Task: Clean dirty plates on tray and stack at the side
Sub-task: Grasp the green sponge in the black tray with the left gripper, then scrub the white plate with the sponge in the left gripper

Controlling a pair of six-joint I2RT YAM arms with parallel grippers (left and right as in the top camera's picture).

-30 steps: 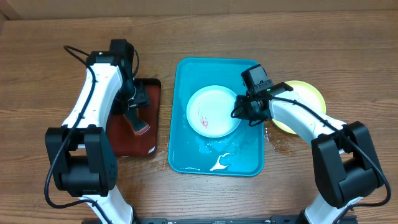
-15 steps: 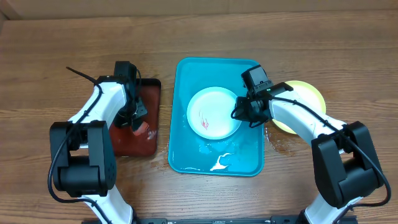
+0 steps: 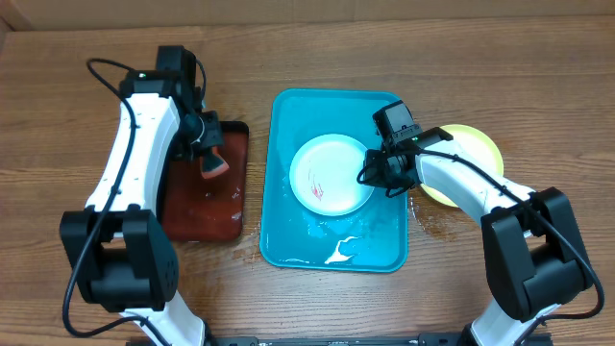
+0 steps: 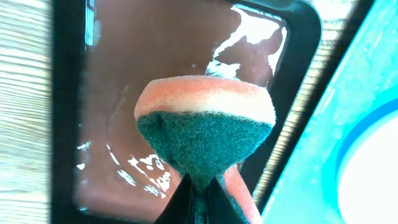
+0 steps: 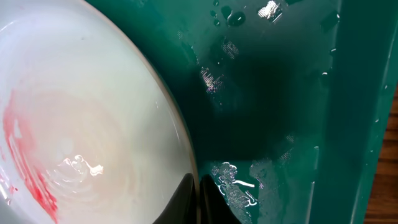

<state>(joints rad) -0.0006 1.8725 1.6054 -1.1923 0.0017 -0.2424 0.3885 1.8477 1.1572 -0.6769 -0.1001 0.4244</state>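
Note:
A whitish plate (image 3: 330, 173) with red smears lies in the middle of the turquoise tray (image 3: 288, 240). My right gripper (image 3: 370, 176) is shut on that plate's right rim; in the right wrist view its fingers (image 5: 198, 190) pinch the rim of the plate (image 5: 93, 124) over the wet tray (image 5: 280, 93). A yellow-green plate (image 3: 476, 144) sits on the table right of the tray. My left gripper (image 3: 207, 154) is shut on an orange and green sponge (image 3: 213, 165), which it holds above the dark red tray (image 3: 207, 207). The left wrist view shows the sponge (image 4: 205, 124) squeezed between the fingers (image 4: 200, 193).
The dark red tray (image 4: 124, 62) is wet and stands just left of the turquoise tray (image 4: 323, 137). White foam (image 3: 341, 252) and puddles lie at the turquoise tray's near end. Wet spots (image 3: 423, 221) mark the table by its right edge.
My left gripper has shut on the sponge and lifted it off the dark red tray, moving toward the back. The right gripper and the plate have not moved.

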